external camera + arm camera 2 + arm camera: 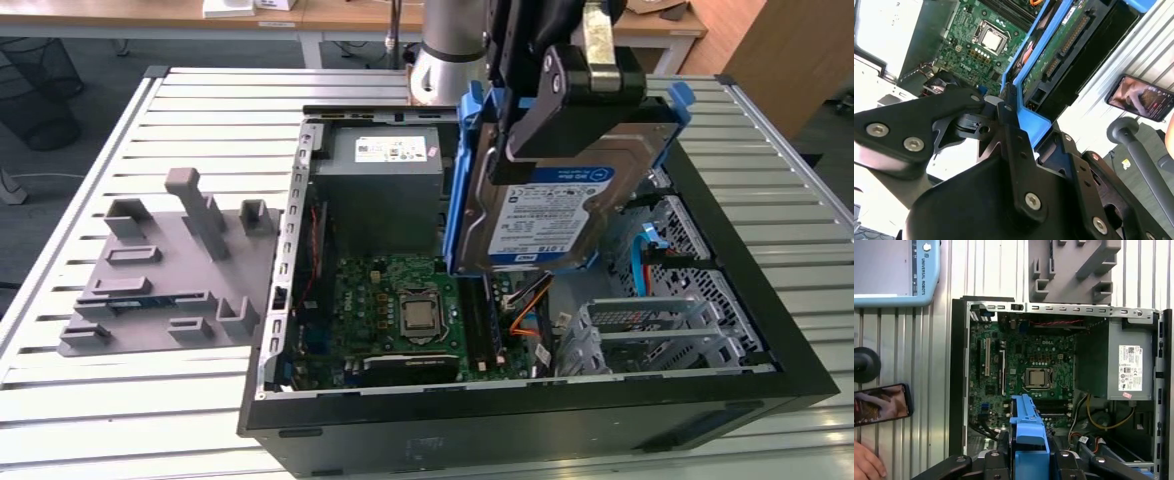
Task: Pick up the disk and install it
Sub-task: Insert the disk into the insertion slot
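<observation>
Gripper [567, 100] jaws clamped on the upper end of the disk [554, 210], blue carrier included. Disk hangs roughly upright, label toward the exterior camera, over the open computer case [534, 410], just beside the grey power supply [380, 190]. Case lies on its side on the slatted tabletop [107, 400]; grey fixture [160, 270] sits beside it, at the exterior view's left.

Disk [567, 215] above the open computer case [534, 412], fixture plate [147, 275] beside it at the exterior view's left.
</observation>
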`<state>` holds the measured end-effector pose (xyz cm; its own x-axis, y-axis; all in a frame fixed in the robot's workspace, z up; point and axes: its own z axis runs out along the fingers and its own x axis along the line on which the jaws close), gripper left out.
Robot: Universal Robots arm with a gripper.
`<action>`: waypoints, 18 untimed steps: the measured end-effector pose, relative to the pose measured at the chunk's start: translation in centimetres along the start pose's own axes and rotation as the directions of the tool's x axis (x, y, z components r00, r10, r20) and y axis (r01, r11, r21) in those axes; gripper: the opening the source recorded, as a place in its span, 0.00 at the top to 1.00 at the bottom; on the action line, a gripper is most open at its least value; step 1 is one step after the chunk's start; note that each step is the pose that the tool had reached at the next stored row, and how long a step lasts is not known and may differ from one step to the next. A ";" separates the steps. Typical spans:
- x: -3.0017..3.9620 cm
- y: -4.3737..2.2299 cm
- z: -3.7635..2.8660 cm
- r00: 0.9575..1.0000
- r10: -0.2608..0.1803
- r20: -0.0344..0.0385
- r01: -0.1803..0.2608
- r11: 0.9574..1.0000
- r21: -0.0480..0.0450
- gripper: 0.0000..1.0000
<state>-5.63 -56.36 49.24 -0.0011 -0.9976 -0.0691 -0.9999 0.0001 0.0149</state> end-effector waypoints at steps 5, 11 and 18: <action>0.03 -0.50 0.24 1.000 0.000 -0.027 0.000 1.000 0.000 0.64; 0.07 -1.72 0.59 1.000 0.000 -0.025 0.000 1.000 0.000 0.64; 0.83 -2.64 0.97 1.000 0.000 -0.025 0.000 1.000 0.000 0.64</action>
<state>-3.00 -57.12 48.17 -0.0012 -0.9990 -0.0440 -0.9999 0.0005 0.0151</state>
